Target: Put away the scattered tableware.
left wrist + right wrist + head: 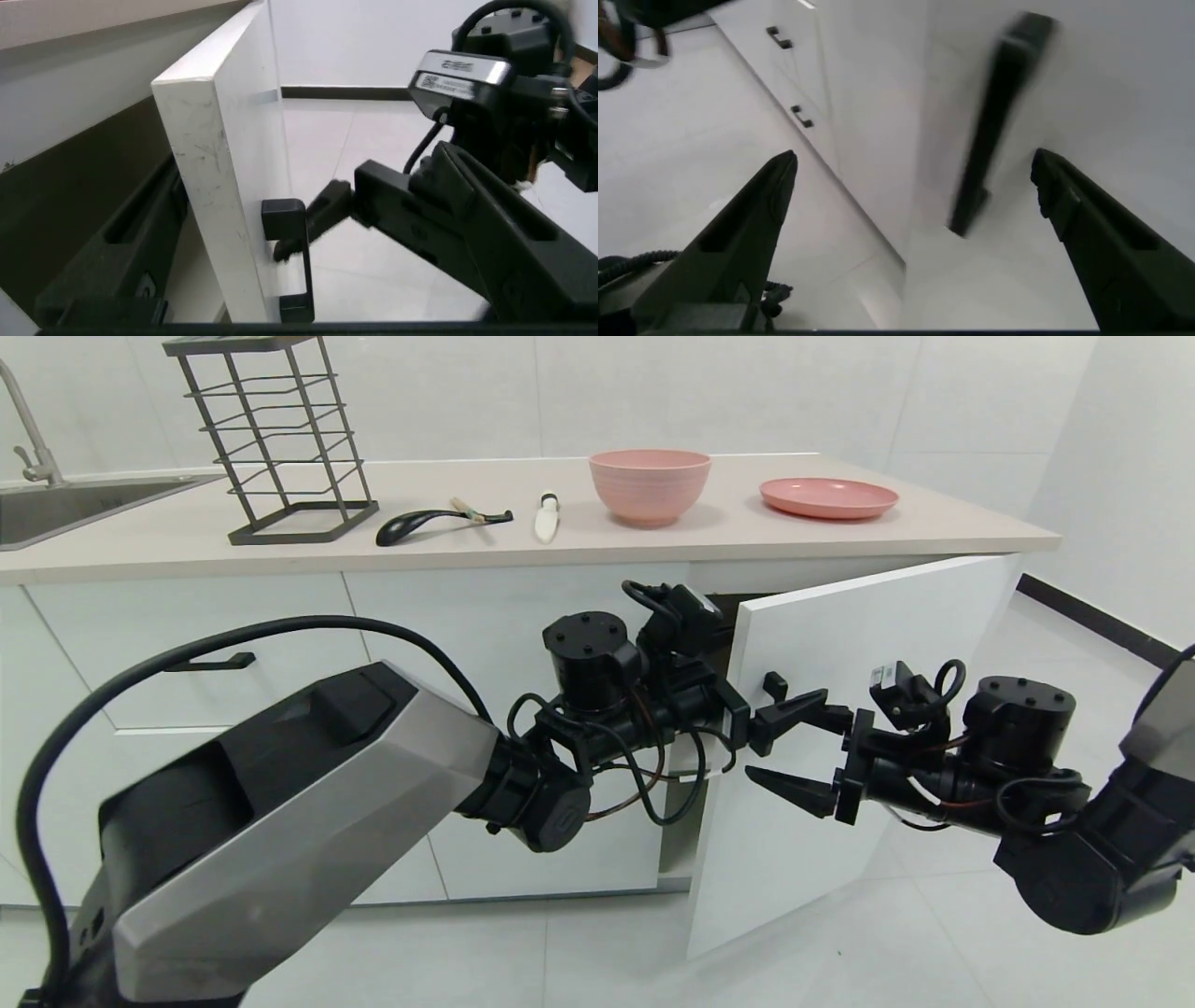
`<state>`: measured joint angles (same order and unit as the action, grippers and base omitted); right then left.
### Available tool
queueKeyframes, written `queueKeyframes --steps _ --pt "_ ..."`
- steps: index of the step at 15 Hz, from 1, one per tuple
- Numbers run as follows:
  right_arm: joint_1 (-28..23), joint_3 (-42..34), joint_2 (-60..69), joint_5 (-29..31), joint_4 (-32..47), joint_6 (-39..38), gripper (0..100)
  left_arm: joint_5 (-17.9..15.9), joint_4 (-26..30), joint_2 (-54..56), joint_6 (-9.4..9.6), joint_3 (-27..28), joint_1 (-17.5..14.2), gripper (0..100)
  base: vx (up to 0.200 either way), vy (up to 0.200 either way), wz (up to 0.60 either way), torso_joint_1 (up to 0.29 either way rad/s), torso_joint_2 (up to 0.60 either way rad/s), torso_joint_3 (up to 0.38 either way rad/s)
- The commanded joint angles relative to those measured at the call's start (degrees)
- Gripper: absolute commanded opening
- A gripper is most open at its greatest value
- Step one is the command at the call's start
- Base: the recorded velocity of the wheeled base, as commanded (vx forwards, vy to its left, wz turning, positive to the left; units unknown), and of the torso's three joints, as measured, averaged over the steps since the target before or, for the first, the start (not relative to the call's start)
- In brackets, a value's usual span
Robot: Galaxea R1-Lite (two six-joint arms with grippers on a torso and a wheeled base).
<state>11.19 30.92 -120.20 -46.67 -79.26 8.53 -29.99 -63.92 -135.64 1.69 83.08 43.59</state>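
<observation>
- One pink bowl (649,485), one pink plate (828,497) and one black spoon (439,523) lie along the counter across the upper frame.
- Left gripper (271,187): wide, straddling the cabinet door (840,728) edge.
- Right gripper (761,747): wide, near the door handle (291,259).

1. White tiled wall (747,392) at the back, evenly lit.
2. Along it, a beige countertop (168,537), with a steel sink (56,509) and faucet (28,429) at far left.
3. Below, white cabinet fronts, a black drawer handle (210,663) at left; at right, a cabinet door (887,616) standing open.
4. Pale glossy floor (840,952); dark baseboard (1092,616) at the foot of the right-hand wall.
</observation>
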Motion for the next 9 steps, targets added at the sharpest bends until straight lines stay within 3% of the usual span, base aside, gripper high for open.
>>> queueKeyframes --steps 1,6,9 --pt "-1.26 0.20 -0.65 0.52 -0.19 0.08 100 -0.07 0.11 -0.06 -0.02 0.33 0.00 100 0.000 0.000 0.00 0.000 0.00 0.000" --pt "-2.84 -0.86 0.49 0.52 -0.28 0.34 100 0.28 0.72 -0.06 -0.02 1.21 0.44 100 0.000 0.000 0.00 0.000 0.00 0.000" --pt "-2.93 -8.06 8.49 0.70 -1.77 1.40 100 0.63 0.99 0.73 -0.02 1.12 0.79 100 0.000 0.000 0.00 0.000 0.00 0.000"
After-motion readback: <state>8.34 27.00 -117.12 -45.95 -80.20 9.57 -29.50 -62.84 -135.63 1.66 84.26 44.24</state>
